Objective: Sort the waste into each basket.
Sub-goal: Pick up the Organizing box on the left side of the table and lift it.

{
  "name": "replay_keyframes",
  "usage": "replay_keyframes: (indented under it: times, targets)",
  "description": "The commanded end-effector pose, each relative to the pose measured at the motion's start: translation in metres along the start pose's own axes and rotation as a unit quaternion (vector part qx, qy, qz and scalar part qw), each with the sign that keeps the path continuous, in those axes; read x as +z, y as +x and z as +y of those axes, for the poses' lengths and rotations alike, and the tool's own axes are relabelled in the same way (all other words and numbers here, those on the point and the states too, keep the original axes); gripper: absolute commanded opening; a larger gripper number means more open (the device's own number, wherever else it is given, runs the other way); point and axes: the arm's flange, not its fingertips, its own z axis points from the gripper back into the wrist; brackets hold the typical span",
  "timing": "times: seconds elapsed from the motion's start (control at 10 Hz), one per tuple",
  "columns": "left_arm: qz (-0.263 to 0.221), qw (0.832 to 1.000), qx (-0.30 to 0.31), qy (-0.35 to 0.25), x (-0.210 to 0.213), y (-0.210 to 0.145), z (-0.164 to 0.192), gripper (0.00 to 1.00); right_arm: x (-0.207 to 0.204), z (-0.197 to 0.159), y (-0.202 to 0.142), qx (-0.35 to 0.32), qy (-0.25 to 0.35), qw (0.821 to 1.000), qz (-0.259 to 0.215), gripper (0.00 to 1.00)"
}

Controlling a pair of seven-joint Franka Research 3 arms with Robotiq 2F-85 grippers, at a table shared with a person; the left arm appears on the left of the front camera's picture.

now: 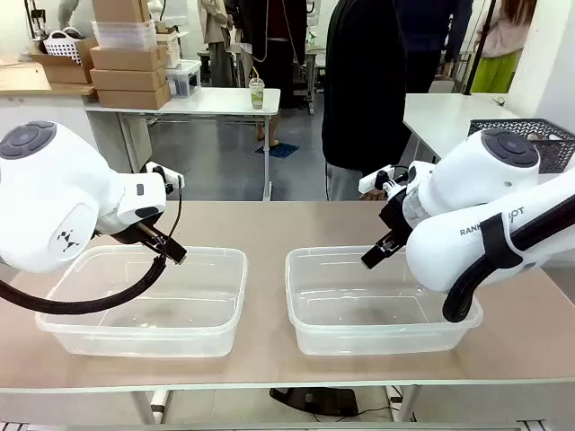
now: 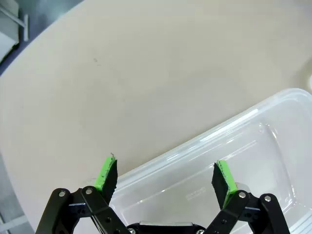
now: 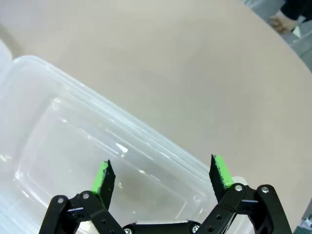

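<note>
both my grippers, left (image 2: 165, 176) and right (image 3: 163, 174), spread wide, holding zip | two baskets, left one (image 1: 144, 301) and right one (image 1: 382, 310), sitting under my fingertips, both look empty | bare table (image 2: 146, 73) beyond, no waste anywhere in view | sorting's basically not started imo

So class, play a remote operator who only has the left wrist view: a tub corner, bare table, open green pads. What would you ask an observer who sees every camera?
Operator: How many tubs are out?
Observer: Two, the left tub and the right tub, side by side.
Operator: Anything in them?
Observer: Both look empty; no waste shows on the table.
Operator: And the other arm?
Observer: The right gripper is open above the right tub, like the left gripper over its own.
</note>
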Motion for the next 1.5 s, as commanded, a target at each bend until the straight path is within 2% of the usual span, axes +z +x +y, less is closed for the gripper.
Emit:
replay_keyframes:
  times: [0.0, 1.0, 1.1, 1.2, 1.3, 1.4]
  targets:
    - [0.000, 1.000, 0.000, 0.000, 0.000, 0.000, 0.000, 1.00, 0.000, 0.000, 0.000, 0.000, 0.000, 1.000, 0.000, 1.00]
    - [0.000, 1.000, 0.000, 0.000, 0.000, 0.000, 0.000, 1.00, 0.000, 0.000, 0.000, 0.000, 0.000, 1.000, 0.000, 1.00]
    - [0.040, 0.999, -0.009, 0.007, 0.025, 0.003, 0.001, 1.00, 0.031, -0.004, 0.010, -0.033, 0.005, 0.999, -0.002, 1.00]
    - [0.059, 0.998, -0.008, 0.010, 0.064, 0.004, 0.001, 1.00, 0.070, -0.006, 0.017, -0.068, 0.029, 0.997, 0.012, 1.00]
    - [0.001, 0.999, -0.029, 0.028, 0.112, -0.002, 0.002, 1.00, 0.120, -0.002, 0.014, -0.065, 0.032, 0.997, -0.033, 1.00]
    - [-0.052, 0.997, -0.026, 0.054, 0.144, -0.010, 0.000, 1.00, 0.149, 0.006, 0.005, -0.058, -0.016, 0.996, -0.071, 1.00]
